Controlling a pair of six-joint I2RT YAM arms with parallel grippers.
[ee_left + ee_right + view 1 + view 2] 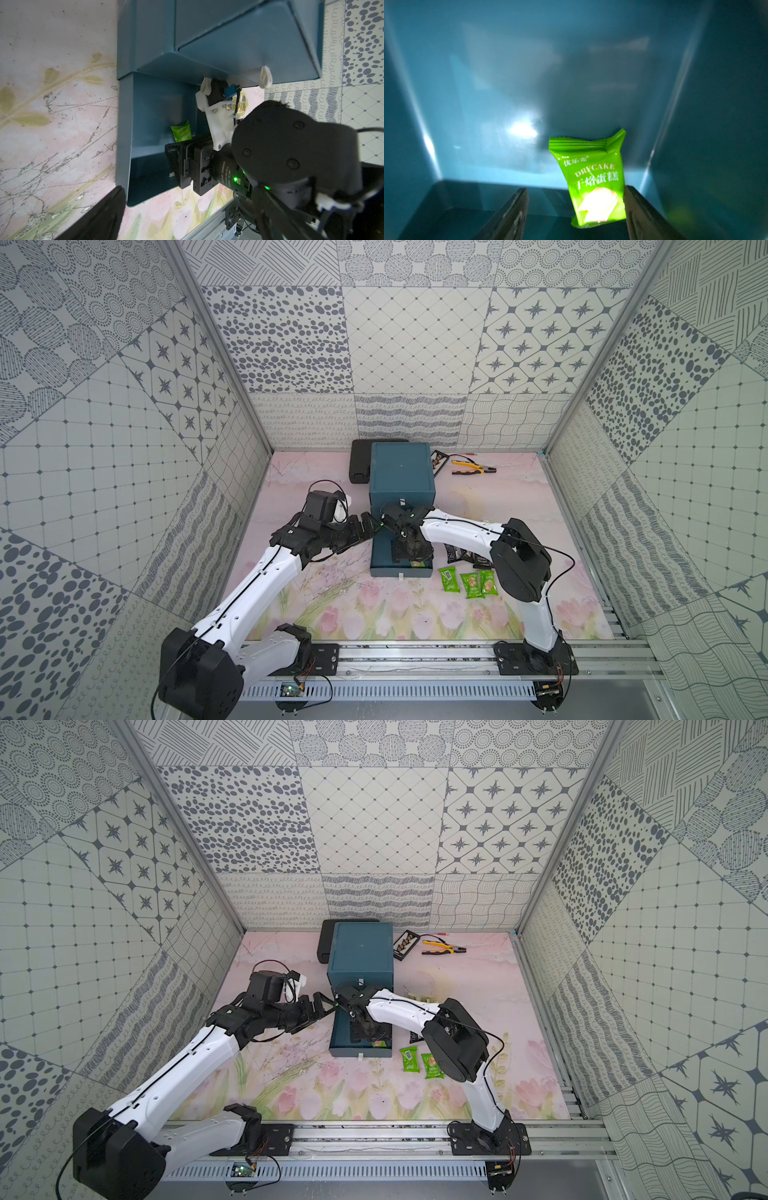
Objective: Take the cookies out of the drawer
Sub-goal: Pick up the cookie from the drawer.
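Yellow-handled pliers [482, 468] beside slim black tray [438, 459], what may be a black case [360, 464], floral tabletop [353, 614]

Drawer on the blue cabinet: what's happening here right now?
The right gripper is down inside the pulled-out drawer, jaws open on either side of a green packet, not closed on it. Three green packets and some black packets already lie on the table beside the drawer. The left gripper is beside the cabinet, touching no packet.

Green packet [591, 182], teal drawer [488, 93], pink floral mat [374, 614]
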